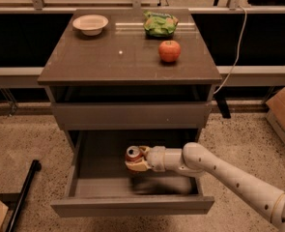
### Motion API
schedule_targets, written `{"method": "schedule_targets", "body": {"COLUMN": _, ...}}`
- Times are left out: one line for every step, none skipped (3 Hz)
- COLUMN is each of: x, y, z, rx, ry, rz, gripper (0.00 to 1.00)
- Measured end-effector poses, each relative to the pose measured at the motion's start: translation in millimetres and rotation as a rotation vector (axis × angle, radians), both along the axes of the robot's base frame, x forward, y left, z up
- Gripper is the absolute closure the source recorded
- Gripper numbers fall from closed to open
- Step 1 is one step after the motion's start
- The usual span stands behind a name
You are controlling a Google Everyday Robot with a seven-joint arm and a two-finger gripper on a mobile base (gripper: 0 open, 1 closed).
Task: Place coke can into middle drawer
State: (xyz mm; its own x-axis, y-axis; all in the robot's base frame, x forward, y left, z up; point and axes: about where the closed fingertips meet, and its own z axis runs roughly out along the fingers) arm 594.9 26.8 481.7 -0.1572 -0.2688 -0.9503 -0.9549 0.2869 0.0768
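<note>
The coke can [134, 154], red with a silver top, is held upright in my gripper [137, 159], which is shut on it. The gripper and can hang inside the open middle drawer [132, 204], above its flat grey floor near the middle, slightly to the right. My white arm [229, 175] reaches in from the lower right over the drawer's right side. The can's shadow falls on the drawer floor in front of it.
The shut shallower drawer front [132, 115] is just above. On the cabinet top [108, 62] are a white bowl [90, 23], a green chip bag [160, 24] and a red apple [169, 50]. A black pole [23, 192] leans at lower left; a cardboard box [284, 112] stands at right.
</note>
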Motion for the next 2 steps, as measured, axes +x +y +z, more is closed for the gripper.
{"method": "schedule_targets", "body": {"x": 0, "y": 1, "z": -30, "rx": -0.024, "ry": 0.056, "rz": 0.004, "gripper": 0.75}}
{"method": "schedule_targets", "body": {"x": -1, "y": 8, "z": -47, "rx": -0.036, "ry": 0.091, "rz": 0.016, "gripper": 0.50}}
